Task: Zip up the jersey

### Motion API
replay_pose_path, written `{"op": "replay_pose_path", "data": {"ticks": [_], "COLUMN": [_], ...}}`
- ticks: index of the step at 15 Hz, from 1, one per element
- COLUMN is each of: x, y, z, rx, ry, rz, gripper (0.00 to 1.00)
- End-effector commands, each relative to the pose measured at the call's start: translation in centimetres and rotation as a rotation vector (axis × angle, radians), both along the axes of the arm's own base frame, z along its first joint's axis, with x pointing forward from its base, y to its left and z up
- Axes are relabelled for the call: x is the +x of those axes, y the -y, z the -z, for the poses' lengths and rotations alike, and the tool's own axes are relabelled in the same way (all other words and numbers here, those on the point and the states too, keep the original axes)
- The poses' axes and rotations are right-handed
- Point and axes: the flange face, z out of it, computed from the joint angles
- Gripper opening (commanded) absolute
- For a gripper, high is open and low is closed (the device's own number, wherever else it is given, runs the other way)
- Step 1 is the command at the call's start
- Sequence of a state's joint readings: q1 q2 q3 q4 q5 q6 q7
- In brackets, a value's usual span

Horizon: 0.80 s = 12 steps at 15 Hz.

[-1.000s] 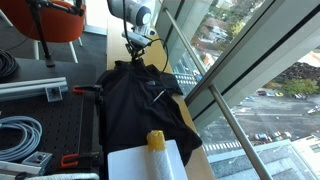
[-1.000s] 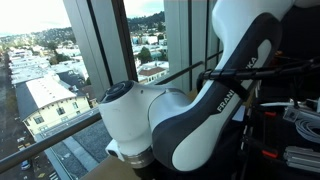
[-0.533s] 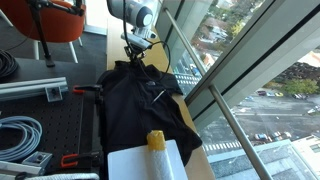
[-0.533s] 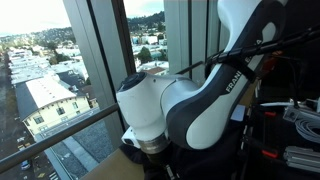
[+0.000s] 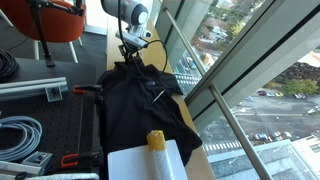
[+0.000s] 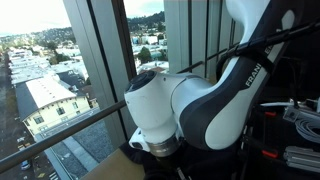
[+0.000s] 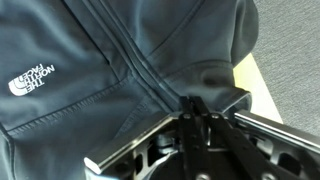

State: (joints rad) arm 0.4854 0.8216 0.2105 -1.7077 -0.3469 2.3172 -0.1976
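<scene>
The black jersey (image 5: 135, 100) lies spread on the table with a small whitish mark (image 5: 157, 96) on the chest. In the wrist view the jersey (image 7: 90, 50) shows its white chest logo (image 7: 30, 80), and the zip line (image 7: 135, 70) runs closed up to my fingers. My gripper (image 7: 193, 104) is at the collar end of the zip, jaws pressed together where the zip line ends. The pull itself is hidden between the fingers. In an exterior view the gripper (image 5: 131, 56) stands over the far end of the jersey. In an exterior view my arm (image 6: 200, 105) blocks the jersey.
A white box (image 5: 145, 162) with a yellow object (image 5: 156, 140) on it stands at the jersey's near end. Red clamps (image 5: 84, 90) and coiled cables (image 5: 20, 135) lie beside it. Window glass and a railing (image 5: 225, 110) run along one side. An orange chair (image 5: 55, 20) stands behind.
The arm has shifted across the exterior view and the gripper has moved a little away from the window. The jersey has stayed in place.
</scene>
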Motion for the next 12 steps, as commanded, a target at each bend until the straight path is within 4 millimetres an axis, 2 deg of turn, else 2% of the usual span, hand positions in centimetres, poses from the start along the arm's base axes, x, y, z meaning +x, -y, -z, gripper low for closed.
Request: {"op": "replay_pose_path", "data": {"ticks": [1, 7, 8, 9, 12], "x": [0.2, 2.3, 2.4, 2.5, 2.4], "y": [1.9, 4.7, 4.9, 5.1, 5.4], "z": [-0.2, 0.0, -0.1, -0.2, -0.9], "rx": [-0.005, -0.010, -0.011, -0.008, -0.001], "ry": [-0.004, -0.009, -0.006, -0.008, -0.012], "rz": [-0.013, 0.023, 0.031, 0.030, 0.028], "gripper": [0.02, 0.02, 0.32, 0.33, 0.53]}}
